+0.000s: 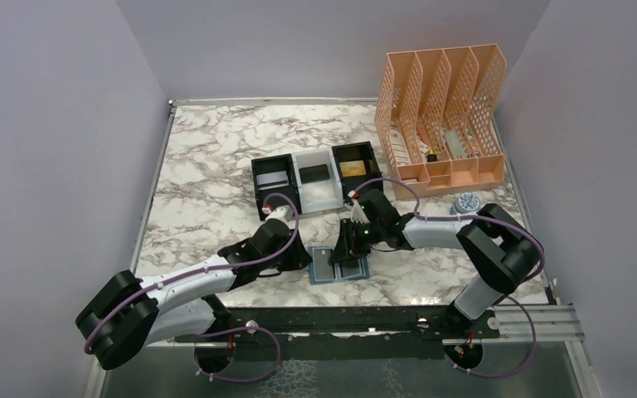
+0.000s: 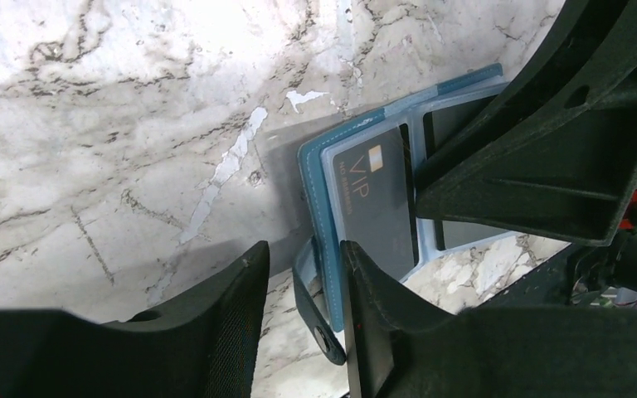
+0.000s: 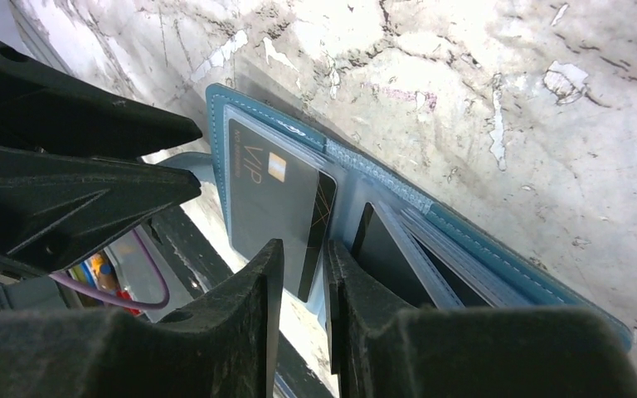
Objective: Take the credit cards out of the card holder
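Here's the card holder (image 1: 328, 267), lying open flat on the marble bench (image 1: 216, 166) at the near edge, right between the two arms, and both claws are on it! From the right wrist camera, the right claw (image 3: 303, 249) has its fingers drawn almost together, just a slit between them, and the edge of the dark VIP card (image 3: 269, 199) sits in that slit. The card is still in its clear pocket, short of the holder's spine. A second dark card (image 3: 386, 249) is tucked in the other panel's pocket. Over to the left claw (image 2: 304, 249): parted, nothing gripped. One finger (image 2: 373, 307) is down against the holder's outer edge and the holder's blue closure tab (image 2: 308, 303) shows in the gap; I cannot tell whether that finger truly presses. Further back sits the black-and-white tray (image 1: 318, 199), with a silver-grey card (image 1: 274, 178) in its left compartment, a black card (image 1: 313, 174) in the middle and a gold card (image 1: 351, 169) on the right. An orange file rack (image 1: 444, 91) stands at the far right corner.
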Action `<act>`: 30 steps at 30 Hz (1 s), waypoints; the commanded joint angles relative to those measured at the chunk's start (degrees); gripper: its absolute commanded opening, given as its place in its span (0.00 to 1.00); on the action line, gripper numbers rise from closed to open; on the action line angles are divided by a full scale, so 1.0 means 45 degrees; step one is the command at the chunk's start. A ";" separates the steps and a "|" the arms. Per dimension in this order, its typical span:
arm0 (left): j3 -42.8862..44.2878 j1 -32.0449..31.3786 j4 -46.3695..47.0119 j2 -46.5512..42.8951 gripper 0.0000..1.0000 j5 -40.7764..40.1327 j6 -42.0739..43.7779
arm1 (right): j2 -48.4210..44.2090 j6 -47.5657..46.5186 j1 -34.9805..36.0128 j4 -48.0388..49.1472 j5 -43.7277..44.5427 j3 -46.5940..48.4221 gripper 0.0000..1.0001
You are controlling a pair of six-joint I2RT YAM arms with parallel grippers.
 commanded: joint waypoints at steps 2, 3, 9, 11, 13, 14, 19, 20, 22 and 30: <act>-0.0090 -0.0063 0.1069 0.0542 0.38 -0.0187 0.0442 | -0.0332 0.0024 0.0081 -0.0132 0.1004 -0.0126 0.25; -0.0009 -0.0063 0.1059 0.0608 0.39 -0.0227 0.0440 | -0.0433 0.0026 0.0081 -0.0092 0.0994 -0.0131 0.25; -0.0232 -0.0063 0.1657 0.0188 0.46 0.0142 0.0407 | -0.0905 -0.0024 0.0081 -0.0731 0.0950 0.0375 0.25; -0.0258 -0.0063 0.1713 0.0322 0.48 0.0351 0.0567 | -0.0955 -0.0028 0.0081 -0.0972 0.0850 0.0552 0.25; -0.0175 -0.0063 0.1769 0.0589 0.49 0.0561 0.0681 | -0.0925 -0.0054 0.0081 -0.1197 0.0790 0.0696 0.25; -0.0137 -0.0063 0.1933 0.0719 0.49 0.0741 0.0758 | -0.0878 -0.0096 0.0081 -0.1243 0.0711 0.0753 0.25; 0.0046 -0.0057 0.2165 0.1300 0.46 0.0660 0.1066 | -0.0307 -0.0122 0.0076 -0.2064 0.1150 0.1188 0.25; 0.0132 -0.0062 0.2036 0.1472 0.45 0.0531 0.1189 | -0.0280 -0.0042 0.0080 -0.2147 0.1401 0.1119 0.25; 0.0308 -0.0053 0.1709 0.1879 0.40 0.0397 0.1435 | -0.0334 0.0085 0.0081 -0.2005 0.1623 0.0904 0.25; 0.0129 -0.0063 0.1737 0.2716 0.29 0.0273 0.1672 | -0.0031 -0.0136 0.0078 -0.2436 0.1633 0.1123 0.24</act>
